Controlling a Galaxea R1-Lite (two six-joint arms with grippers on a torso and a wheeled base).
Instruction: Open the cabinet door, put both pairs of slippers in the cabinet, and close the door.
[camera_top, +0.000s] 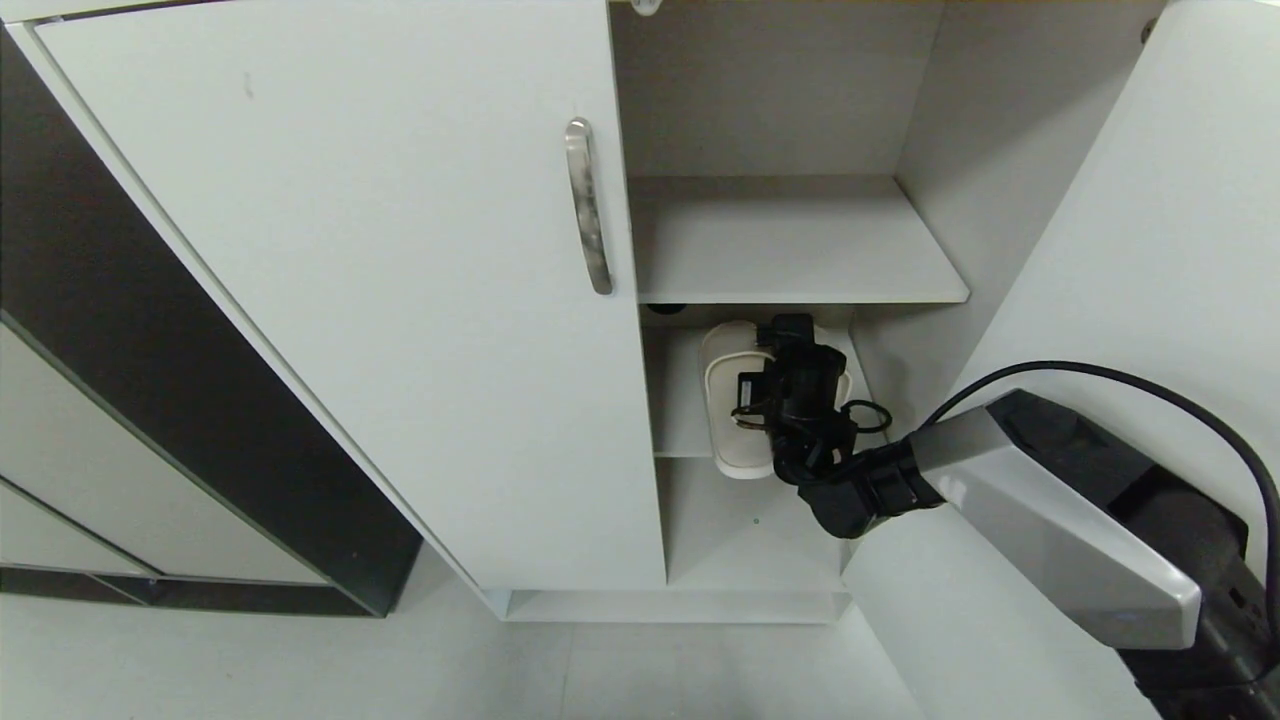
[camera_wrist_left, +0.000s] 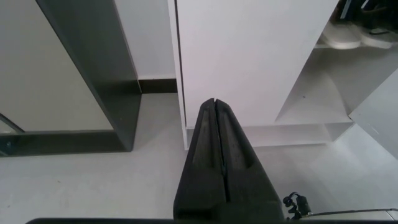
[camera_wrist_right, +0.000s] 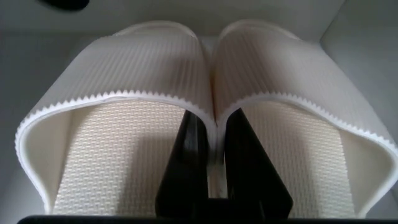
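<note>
Slippers: one white ribbed pair (camera_top: 728, 400), side by side and touching, in the cabinet's (camera_top: 930, 130) middle compartment under the upper shelf (camera_top: 790, 240).
Long axis: runs front to back into the cabinet; closed toes point at the back wall, open heel ends face out, at the front edge of the middle shelf (camera_top: 675, 420).
Resting or lifted: cannot tell.
Right gripper (camera_top: 785, 335): inside the compartment at the heel ends; one of its fingers (camera_wrist_right: 186, 155) is in each slipper, pinching the two inner strap walls (camera_wrist_right: 211, 118) together.
Left gripper (camera_wrist_left: 214, 109): fingers pressed together with nothing between them, over the floor (camera_wrist_left: 93, 180) before the cabinet's base.
Left door (camera_top: 350, 250): shut, with a metal handle (camera_top: 588, 205) upright near its inner edge.
Right door (camera_top: 1150, 250): swung wide open, beside the right arm.
</note>
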